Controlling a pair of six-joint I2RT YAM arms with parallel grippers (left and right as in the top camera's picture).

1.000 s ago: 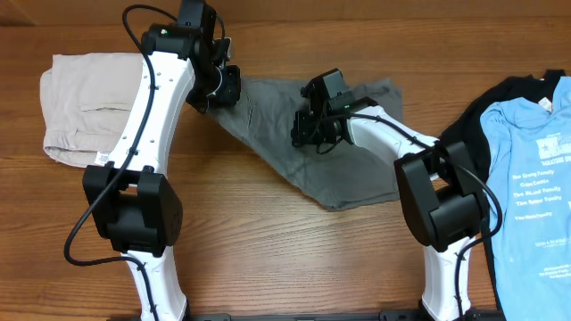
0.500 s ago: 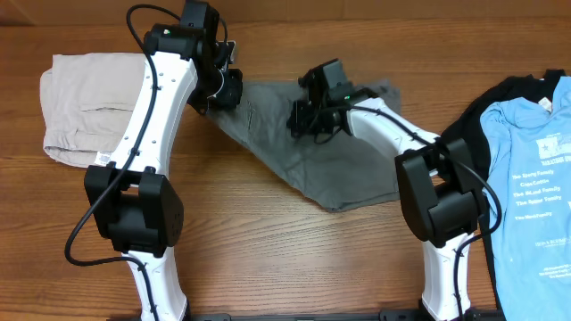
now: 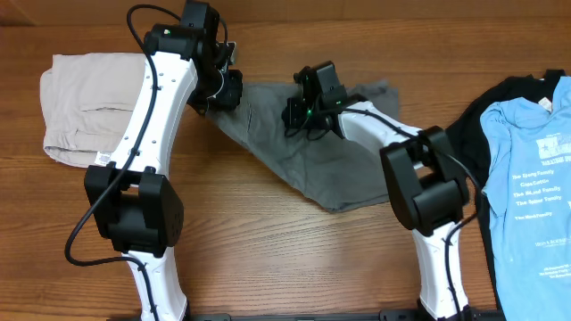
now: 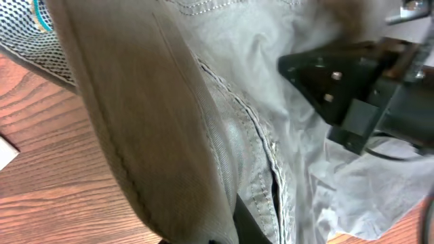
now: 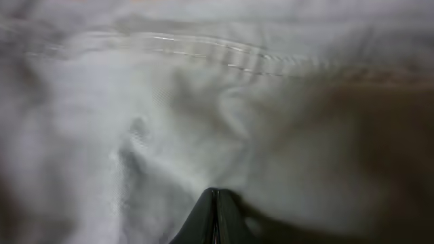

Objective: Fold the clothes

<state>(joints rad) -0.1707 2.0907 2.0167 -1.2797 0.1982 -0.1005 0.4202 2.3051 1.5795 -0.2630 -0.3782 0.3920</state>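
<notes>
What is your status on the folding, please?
Left gripper shut on grey shorts, left corner. Right gripper shut on them near top edge. Shorts not yet folded. Beige shorts and blue T-shirt lie aside, nothing blocking.

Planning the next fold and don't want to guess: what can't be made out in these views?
- Overhead: tips of the left gripper, under its wrist at the corner of the grey shorts.
- Overhead: beige shorts partly under the left arm; T-shirt and black garment cut by the right edge.
- Left wrist: draped cloth covers much of the frame, hiding part of the fingers.
- Right wrist: blurred; whether the shut right gripper pinches cloth is unclear.
</notes>
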